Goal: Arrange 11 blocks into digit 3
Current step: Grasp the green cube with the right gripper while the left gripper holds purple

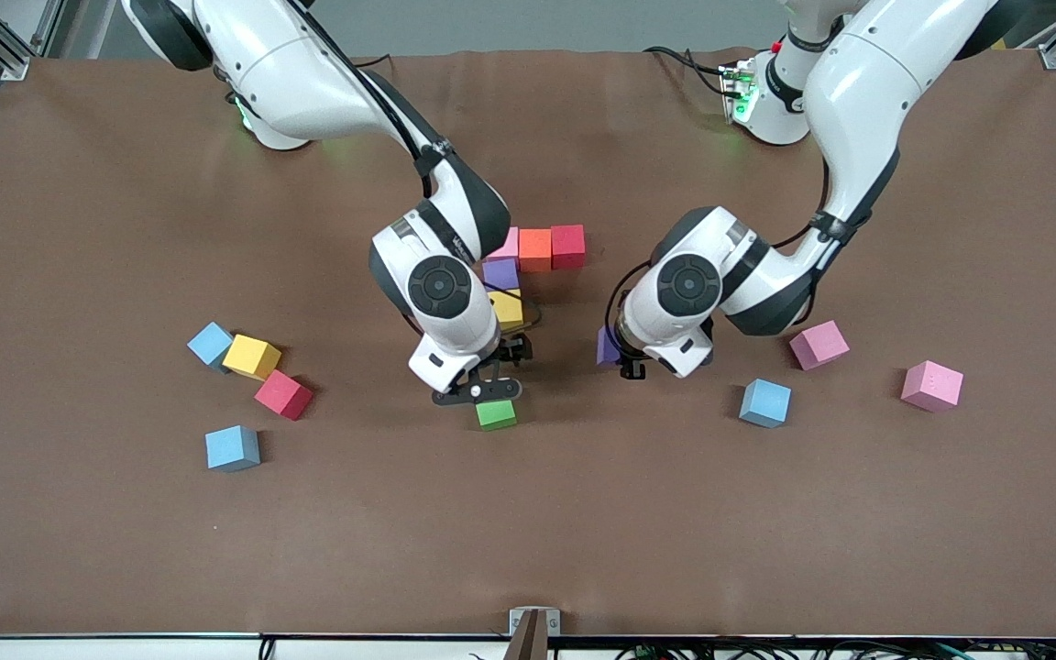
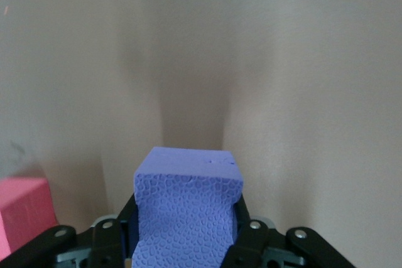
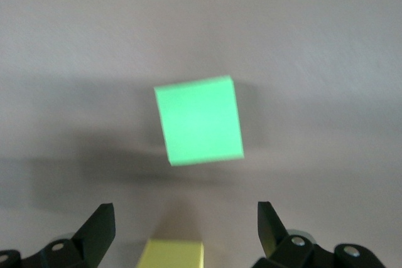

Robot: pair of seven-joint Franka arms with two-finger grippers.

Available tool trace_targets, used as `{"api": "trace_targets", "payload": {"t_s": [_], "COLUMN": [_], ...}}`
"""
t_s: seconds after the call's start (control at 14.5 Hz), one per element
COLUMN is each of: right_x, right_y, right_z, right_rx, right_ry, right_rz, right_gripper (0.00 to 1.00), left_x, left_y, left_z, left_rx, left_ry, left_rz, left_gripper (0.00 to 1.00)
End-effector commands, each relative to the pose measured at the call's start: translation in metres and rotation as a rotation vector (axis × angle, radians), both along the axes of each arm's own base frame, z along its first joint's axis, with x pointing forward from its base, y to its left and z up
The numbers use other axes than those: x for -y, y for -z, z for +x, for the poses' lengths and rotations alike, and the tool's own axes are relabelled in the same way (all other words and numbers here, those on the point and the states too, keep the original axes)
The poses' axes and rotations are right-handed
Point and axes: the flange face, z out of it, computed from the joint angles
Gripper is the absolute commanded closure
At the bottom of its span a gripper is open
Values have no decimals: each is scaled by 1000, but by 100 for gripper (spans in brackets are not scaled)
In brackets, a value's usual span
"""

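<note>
The started digit 3 is a bar of pink (image 1: 507, 242), orange (image 1: 535, 249) and red (image 1: 568, 246) blocks, with purple (image 1: 500, 272) and yellow (image 1: 508, 310) running down from the pink one. A green block (image 1: 496, 414) (image 3: 200, 120) lies apart from the yellow block (image 3: 173, 254), nearer the front camera. My right gripper (image 1: 484, 390) (image 3: 185, 230) hangs open over the gap between them, holding nothing. My left gripper (image 1: 624, 359) (image 2: 186, 233) is shut on a second purple block (image 1: 608, 346) (image 2: 188, 208), over the table beside the figure toward the left arm's end.
Loose blocks toward the right arm's end: light blue (image 1: 210, 343), yellow (image 1: 251, 357), red (image 1: 283, 394), light blue (image 1: 233, 448). Toward the left arm's end: pink (image 1: 819, 345), light blue (image 1: 764, 403), pink (image 1: 931, 385). A pinkish-red block (image 2: 22, 214) shows at the left wrist view's edge.
</note>
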Motion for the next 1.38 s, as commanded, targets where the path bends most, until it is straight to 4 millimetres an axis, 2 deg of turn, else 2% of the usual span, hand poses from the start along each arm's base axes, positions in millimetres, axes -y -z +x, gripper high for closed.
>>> {"api": "trace_targets", "payload": {"t_s": [0.0, 0.07, 0.28, 0.41, 0.83, 1.03, 1.17, 1.24, 1.31], "right_x": [-6, -5, 12, 13, 3, -2, -5, -3, 1], "right_y": [16, 20, 30, 39, 57, 70, 77, 78, 80], "right_z": [19, 22, 33, 33, 29, 24, 21, 21, 23], "right_rx": [74, 91, 97, 89, 112, 109, 105, 103, 99], "right_ry": [-91, -132, -191, -193, -202, -203, -199, -194, -190], "right_rz": [39, 42, 28, 24, 37, 38, 38, 34, 26], "right_gripper": [0, 0, 0, 0, 0, 0, 0, 9, 28], "left_x": [32, 39, 43, 47, 81, 85, 95, 98, 99], "left_y": [8, 14, 28, 33, 42, 47, 45, 46, 46], "left_z": [-34, -45, -59, -68, -104, -107, -115, -119, -121], "left_rx": [18, 31, 78, 96, 148, 161, 164, 166, 167], "left_ry": [-64, -84, -127, -147, -179, -193, -201, -198, -200], "left_rz": [13, 26, 72, 45, 58, 68, 64, 66, 66], "left_gripper": [77, 77, 77, 77, 77, 77, 77, 77, 77]}}
